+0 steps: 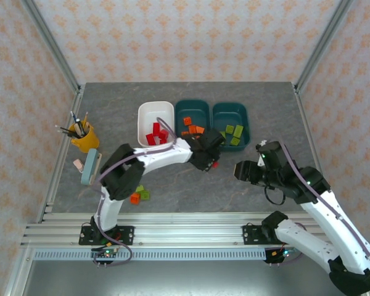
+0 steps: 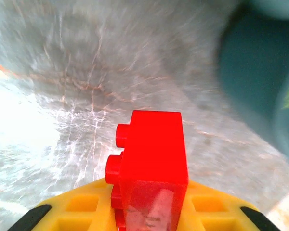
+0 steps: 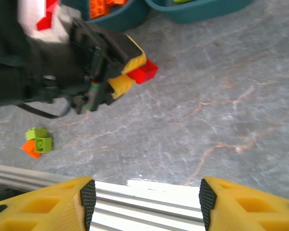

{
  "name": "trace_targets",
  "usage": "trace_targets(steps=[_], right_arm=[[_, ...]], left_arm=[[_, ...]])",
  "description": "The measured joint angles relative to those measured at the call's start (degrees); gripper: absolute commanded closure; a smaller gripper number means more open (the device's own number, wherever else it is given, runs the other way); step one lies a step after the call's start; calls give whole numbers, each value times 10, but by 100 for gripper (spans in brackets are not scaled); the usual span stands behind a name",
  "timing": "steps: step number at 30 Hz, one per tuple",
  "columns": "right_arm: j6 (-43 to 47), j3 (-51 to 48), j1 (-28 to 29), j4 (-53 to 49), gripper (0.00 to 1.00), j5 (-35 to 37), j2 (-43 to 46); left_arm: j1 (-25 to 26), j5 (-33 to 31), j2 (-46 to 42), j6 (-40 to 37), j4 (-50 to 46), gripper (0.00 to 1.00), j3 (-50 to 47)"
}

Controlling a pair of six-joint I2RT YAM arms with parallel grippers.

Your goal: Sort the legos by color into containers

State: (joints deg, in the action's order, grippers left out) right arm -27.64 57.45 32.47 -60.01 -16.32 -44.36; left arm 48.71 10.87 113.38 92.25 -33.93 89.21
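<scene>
Left end effector [image 1: 211, 161] clamps a red brick [image 2: 151, 159] over the grey marbled counter [image 1: 191, 194], near the teal tubs [image 1: 192, 106]. Right end effector [image 3: 144, 199] gapes, holding nothing. Peach patterned walls [image 1: 191, 37] enclose the counter.

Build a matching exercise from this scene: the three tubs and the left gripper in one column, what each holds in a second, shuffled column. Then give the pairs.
Column one
1. white tub
2. middle tub
3. right tub
4. left gripper

Column two
a. holds green bricks
b. grips one red brick
c. holds orange bricks
d. holds several red bricks

Pairs: 1-d, 2-c, 3-a, 4-b.
</scene>
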Motion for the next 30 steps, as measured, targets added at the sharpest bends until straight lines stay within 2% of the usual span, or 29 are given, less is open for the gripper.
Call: trace_targets(steps=[3,7,9,14,18,23,30], right_arm=[[5,4,0,45,38,-49,-40],[6,17,0,119,37,-111,-119],[2,28,0,159,35,-133,-165],[-14,97,0,229,23,-153,-278],[-28,163,0,263,12,-154,-362],[-49,222,0,292,4,-156,-439],[-107,228,-2,364,3,-157,-480]], left_arm=[[-47,-10,-81,-66,-39,71,0],[-143,-21,-139,-175,-91,71,20],[-194,-30,-134,-237,-120,71,43],[-273,-71,-59,-375,-194,72,145],[-303,-115,40,-464,-239,73,260],[-315,-163,161,-534,-292,73,382],[-316,-212,220,-574,-331,72,400]])
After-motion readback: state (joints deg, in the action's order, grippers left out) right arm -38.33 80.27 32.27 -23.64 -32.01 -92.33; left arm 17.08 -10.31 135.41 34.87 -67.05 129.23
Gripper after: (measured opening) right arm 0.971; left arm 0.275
